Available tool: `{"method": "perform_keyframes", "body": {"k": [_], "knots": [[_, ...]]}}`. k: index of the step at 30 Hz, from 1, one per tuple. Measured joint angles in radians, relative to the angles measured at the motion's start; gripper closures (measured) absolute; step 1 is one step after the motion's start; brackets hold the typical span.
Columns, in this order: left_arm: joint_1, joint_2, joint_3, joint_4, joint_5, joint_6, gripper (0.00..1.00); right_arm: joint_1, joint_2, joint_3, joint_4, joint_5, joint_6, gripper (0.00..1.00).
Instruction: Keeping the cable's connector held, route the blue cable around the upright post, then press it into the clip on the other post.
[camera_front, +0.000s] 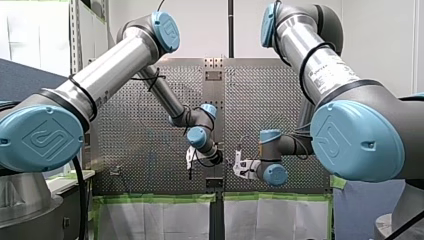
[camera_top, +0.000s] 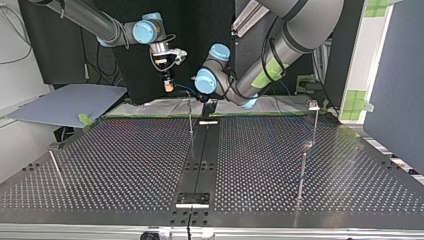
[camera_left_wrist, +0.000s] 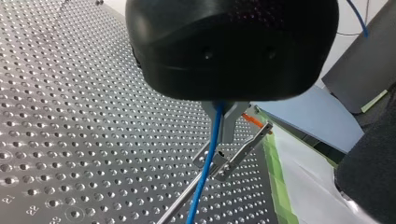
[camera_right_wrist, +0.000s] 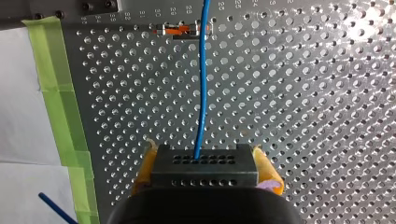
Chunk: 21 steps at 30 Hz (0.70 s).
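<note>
Blue cable (camera_right_wrist: 201, 93): leaves the connector (camera_right_wrist: 204, 164), a dark perforated block, and runs straight ahead of my right gripper (camera_right_wrist: 205, 171) over the perforated table (camera_right_wrist: 303, 93). The yellow pads (camera_right_wrist: 145, 170) press on the block from both sides, so the connector is held. The cable's long axis lies in line with this gripper's reach, with no sag visible.

Left wrist view: the same cable comes out between the metal fingers (camera_left_wrist: 232, 122) of my left gripper (camera_left_wrist: 223, 123) and slants down toward the table. The fingers look pressed together on it, pinching the cable. The contact point sits partly under the black body, so this is a judgement.

Post (camera_left_wrist: 245, 147): a slim metal rod with orange at its head, just beside the left fingers. The cable crosses in front of it lower down; touching or apart, cannot tell. Plain post or clip post, cannot tell either.

Top view: both grippers work at the far edge of the table, near its middle. The left one is close beside a thin centre post (camera_top: 190, 120). The right one is higher, toward the view's left. A second post (camera_top: 314, 125) with a block-like head stands well apart at the view's right.

Judgement: routing is under way and the wrap is not yet made. The left arm is nearer the post, so the coming move turns on the right carrying the connector end around the rod while the left stays nearly still.
</note>
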Motion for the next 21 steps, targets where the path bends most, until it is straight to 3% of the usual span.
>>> {"method": "perform_keyframes", "body": {"k": [10, 21], "knots": [[0.0, -0.02, 0.0, 0.012, -0.004, 0.004, 1.0, -0.008, 0.004, 0.0, -0.001, 0.002, -0.002, 1.0], [0.001, -0.038, 0.0, 0.064, -0.025, 0.005, 1.0, -0.037, 0.059, -0.011, -0.019, 0.005, 0.002, 1.0]]}}
